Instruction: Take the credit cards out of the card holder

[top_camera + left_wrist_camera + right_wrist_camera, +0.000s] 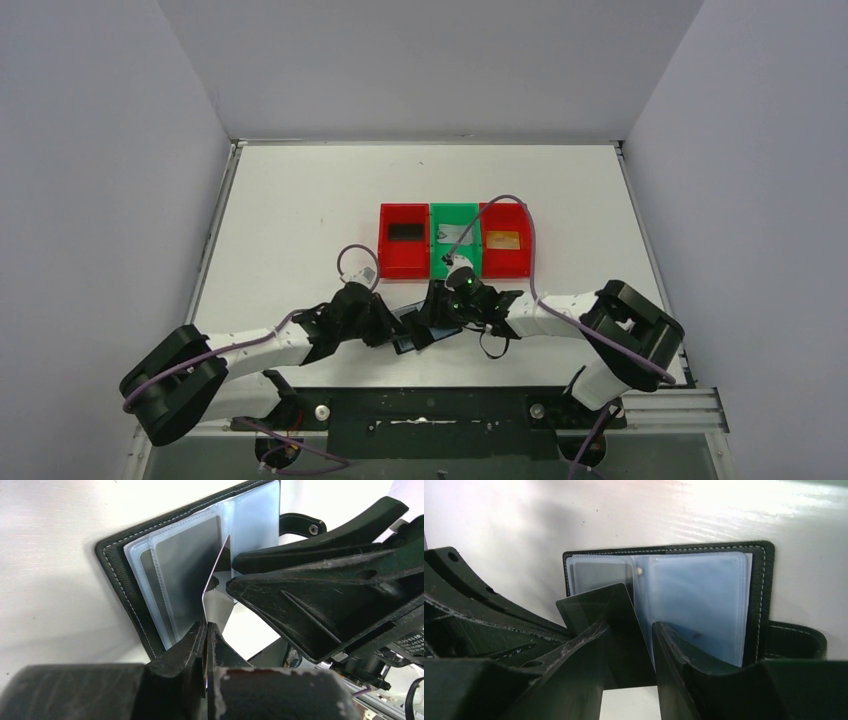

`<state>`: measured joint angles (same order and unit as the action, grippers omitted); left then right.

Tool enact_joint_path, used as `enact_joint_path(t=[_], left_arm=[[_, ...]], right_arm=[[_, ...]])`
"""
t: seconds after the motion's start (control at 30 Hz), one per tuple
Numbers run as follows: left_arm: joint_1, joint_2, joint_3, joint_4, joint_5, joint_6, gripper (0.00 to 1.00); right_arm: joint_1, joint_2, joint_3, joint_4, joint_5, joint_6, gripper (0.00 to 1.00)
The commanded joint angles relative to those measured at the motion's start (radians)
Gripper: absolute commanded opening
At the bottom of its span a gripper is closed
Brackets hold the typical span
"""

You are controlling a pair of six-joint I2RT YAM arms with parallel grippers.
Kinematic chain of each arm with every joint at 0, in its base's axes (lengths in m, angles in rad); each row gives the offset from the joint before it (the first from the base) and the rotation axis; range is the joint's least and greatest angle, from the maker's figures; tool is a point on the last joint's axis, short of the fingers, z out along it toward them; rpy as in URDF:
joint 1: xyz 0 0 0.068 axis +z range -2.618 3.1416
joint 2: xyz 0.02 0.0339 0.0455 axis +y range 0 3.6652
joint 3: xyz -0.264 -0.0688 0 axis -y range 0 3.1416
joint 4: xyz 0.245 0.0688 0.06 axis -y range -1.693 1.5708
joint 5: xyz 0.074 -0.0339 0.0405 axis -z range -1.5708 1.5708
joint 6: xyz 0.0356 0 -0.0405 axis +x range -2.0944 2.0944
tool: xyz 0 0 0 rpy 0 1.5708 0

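The black card holder (125, 575) lies open on the white table, its shiny grey-blue pocket pages (699, 595) facing up; in the top view it shows between the two arms (410, 338). My left gripper (206, 626) is shut on the edge of a thin grey card (218, 597) that stands tilted, fully out of its pocket. The card also shows dark in the right wrist view (594, 605). My right gripper (629, 625) is open, its right finger (684, 650) resting on the pocket pages and its other finger beside the card.
Three small bins stand in a row behind the arms: a red bin (384, 262) holding a black card, a green bin (455, 212), and a red bin (527, 240) holding an orange card. The two grippers (395, 325) (437, 315) are close together over the holder.
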<state>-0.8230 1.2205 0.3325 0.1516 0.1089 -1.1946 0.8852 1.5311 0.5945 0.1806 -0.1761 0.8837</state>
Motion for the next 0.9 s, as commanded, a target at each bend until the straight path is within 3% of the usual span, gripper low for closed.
enact_joint_path(t=[0.0, 0.23, 0.33, 0.57, 0.87], left_arm=[[-0.001, -0.026, -0.002, -0.004, -0.016, 0.014, 0.00], [-0.001, 0.001, -0.024, 0.064, -0.021, -0.013, 0.00], [0.001, 0.012, -0.025, 0.090, -0.032, -0.022, 0.05], [0.002, 0.035, -0.041, 0.183, -0.036, -0.047, 0.13], [0.006, 0.068, -0.039, 0.215, -0.033, -0.059, 0.15]], right_arm=[[0.000, 0.026, 0.038, 0.021, -0.019, -0.012, 0.39], [-0.016, 0.037, 0.013, 0.103, -0.112, 0.000, 0.29], [-0.041, 0.041, -0.019, 0.161, -0.155, 0.029, 0.24], [-0.066, 0.066, -0.040, 0.221, -0.208, 0.057, 0.20], [-0.095, 0.088, -0.075, 0.300, -0.254, 0.098, 0.15]])
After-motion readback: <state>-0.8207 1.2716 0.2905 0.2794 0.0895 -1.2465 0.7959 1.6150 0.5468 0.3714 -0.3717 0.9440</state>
